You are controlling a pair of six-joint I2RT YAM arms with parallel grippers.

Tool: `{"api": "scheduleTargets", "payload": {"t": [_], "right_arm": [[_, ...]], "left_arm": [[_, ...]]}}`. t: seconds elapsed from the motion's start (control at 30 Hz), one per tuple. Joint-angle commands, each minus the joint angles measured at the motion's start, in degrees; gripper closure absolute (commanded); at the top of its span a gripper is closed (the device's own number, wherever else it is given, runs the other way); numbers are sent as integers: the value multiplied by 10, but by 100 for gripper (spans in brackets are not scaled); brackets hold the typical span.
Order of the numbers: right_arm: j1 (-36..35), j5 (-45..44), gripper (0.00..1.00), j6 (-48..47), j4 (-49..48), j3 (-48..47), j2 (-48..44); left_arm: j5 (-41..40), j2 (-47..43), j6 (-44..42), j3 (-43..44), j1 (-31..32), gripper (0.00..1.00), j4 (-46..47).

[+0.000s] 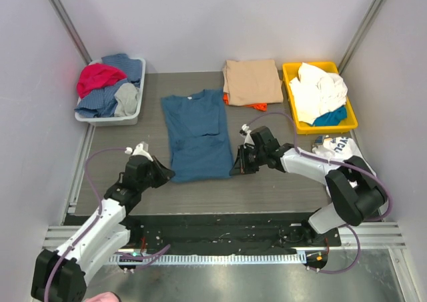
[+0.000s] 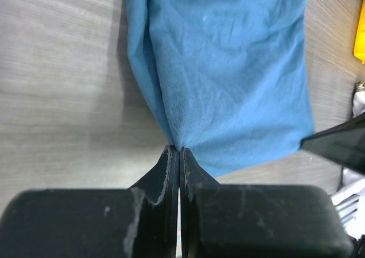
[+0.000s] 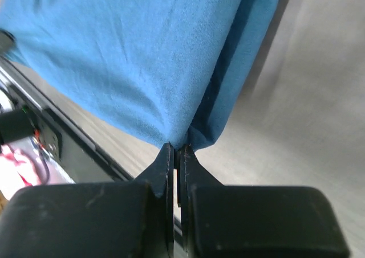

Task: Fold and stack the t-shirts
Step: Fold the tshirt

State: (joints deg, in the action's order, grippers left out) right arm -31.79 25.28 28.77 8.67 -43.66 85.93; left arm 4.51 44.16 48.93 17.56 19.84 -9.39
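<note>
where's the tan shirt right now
In the top view the folded tan shirt lies at the back, right of centre, atop an orange shirt, between the blue shirt and the yellow bin.

Plain teal-blue t-shirt (image 1: 195,137) between black left gripper (image 2: 175,151) and black right gripper (image 3: 174,148). Beyond right gripper: plain tan t-shirt (image 1: 252,81), orange t-shirt (image 1: 259,106) edge showing under it, yellow bin (image 1: 313,129) with white cloth (image 1: 319,89) and teal cloth (image 1: 331,117). Beyond left gripper: pale grey bin (image 1: 107,121) with red-pink cloth (image 1: 99,77), blue cloth (image 1: 100,103), grey cloth (image 1: 125,97). Table (image 1: 280,189) grey wood-grain.
</note>
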Motion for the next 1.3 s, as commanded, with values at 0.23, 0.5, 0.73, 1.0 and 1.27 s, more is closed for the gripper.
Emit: {"api": "scheduleTargets", "payload": {"t": [0.23,0.5,0.73,1.0,1.27], "right_arm": [[-123,-69,99,75,23,52,-96],[-158,-100,99,114,48,80,-169],[-188,-125,99,140,73,90,-216],[-217,-146,99,167,86,99,-248],[-225,-157,99,171,92,89,-250]], "left_arm": [[-31,-175,55,-1,20,100,-206],[-71,-238,129,3,106,100,-258],[-107,-304,187,26,168,100,-328],[-106,-318,179,61,178,100,-350],[-102,-261,117,113,178,100,-353]]}}
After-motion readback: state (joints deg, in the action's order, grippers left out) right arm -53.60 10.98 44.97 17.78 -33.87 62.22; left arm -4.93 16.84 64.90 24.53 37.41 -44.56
